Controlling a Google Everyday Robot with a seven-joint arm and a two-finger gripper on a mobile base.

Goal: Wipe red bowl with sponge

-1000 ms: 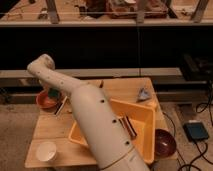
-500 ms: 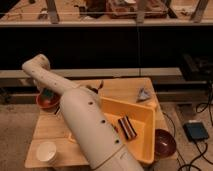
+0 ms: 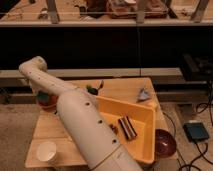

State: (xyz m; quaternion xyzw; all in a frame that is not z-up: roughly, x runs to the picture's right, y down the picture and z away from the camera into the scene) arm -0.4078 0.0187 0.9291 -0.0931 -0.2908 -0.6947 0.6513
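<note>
Wooden table (image 3: 120,87) lies under the white arm (image 3: 85,125), which crosses it from the front edge toward the left edge. Yellow tray (image 3: 145,112) sits right of centre. The red bowl (image 3: 51,104) rests at the left edge. The gripper (image 3: 41,90) hangs over it, its grip impossible to tell, and the teal sponge (image 3: 45,96) shows just above the bowl.

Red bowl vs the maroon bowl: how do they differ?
The red bowl is bright orange-red; the maroon bowl is dark. The red bowl looks smaller than the maroon bowl. The red bowl sits left, at the pincer; the maroon bowl sits right, beside the tray. Both are round.
</note>
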